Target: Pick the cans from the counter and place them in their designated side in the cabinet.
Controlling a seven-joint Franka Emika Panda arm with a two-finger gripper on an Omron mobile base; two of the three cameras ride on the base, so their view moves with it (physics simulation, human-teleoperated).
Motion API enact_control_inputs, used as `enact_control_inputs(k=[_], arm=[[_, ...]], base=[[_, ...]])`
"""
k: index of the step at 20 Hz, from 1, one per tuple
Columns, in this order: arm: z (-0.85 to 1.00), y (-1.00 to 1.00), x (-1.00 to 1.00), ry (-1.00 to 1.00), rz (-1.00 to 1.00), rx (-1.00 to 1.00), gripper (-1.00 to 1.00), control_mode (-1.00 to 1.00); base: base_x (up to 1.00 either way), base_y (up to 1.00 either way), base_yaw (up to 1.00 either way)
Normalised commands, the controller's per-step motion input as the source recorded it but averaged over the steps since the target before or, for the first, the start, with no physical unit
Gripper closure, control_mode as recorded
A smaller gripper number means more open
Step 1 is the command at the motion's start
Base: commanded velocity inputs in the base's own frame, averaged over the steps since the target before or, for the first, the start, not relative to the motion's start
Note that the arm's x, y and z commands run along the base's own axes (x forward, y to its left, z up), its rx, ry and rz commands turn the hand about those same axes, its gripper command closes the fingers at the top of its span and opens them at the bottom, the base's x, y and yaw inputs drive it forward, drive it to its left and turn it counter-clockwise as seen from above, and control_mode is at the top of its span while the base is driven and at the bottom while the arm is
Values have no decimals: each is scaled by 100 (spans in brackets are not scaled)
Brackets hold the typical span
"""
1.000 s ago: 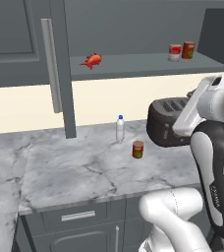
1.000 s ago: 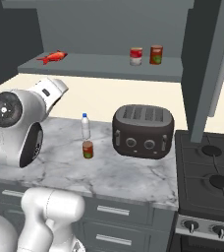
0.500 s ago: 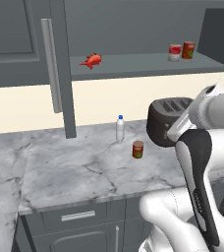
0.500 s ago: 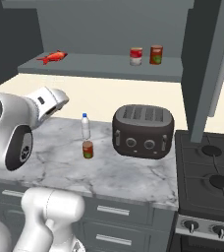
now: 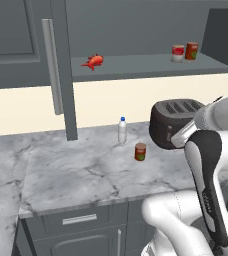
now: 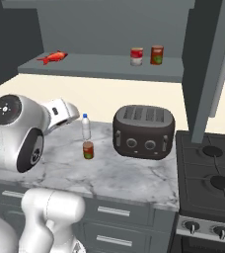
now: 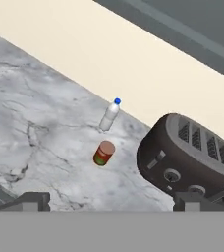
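Since the earlier frames the arm (image 5: pixel 206 150) has been lowered and swung forward, while nothing on the counter (image 5: pixel 76 175) has been shifted. From the left base view, a dark red can (image 5: pixel 140 151) with a green label patch is seen standing upright on the marble, long axis vertical, top up, just in front of the small bottle (image 5: pixel 122 130) and left of the toaster (image 5: pixel 173 122); a cream-white can (image 5: pixel 178 53) is set upright on the cabinet shelf (image 5: pixel 136 67), beside an orange-red can (image 5: pixel 191 50). From the right base view, the dark red can (image 6: pixel 88 149) is found near the arm's white hand end, between bottle and counter edge. From the hand view, the claw (image 7: pixel 116 201) is shown spread wide and empty, and the can (image 7: pixel 104 153) is seen apart from it, its axis leaning in the picture with the camera's roll.
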Motion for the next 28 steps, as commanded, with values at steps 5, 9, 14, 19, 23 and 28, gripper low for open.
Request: enact_control_inputs(k=[5,9,14,19,23,28], arm=[[-19,6,0,6,-4,7,-100,-100],[-19,30,2,5,-27,1,-100,-100],[-10,9,8,24,-16,16,-100,-100],[-20,0,13,26,-1,24,-100,-100],[-11,0,10,11,-1,9,-100,-100],[-8,0,10,1,-9,-1,-100,-100]], base=[[0,0,0],[0,0,0],[0,0,0],[0,0,0],[0,0,0],[0,0,0]])
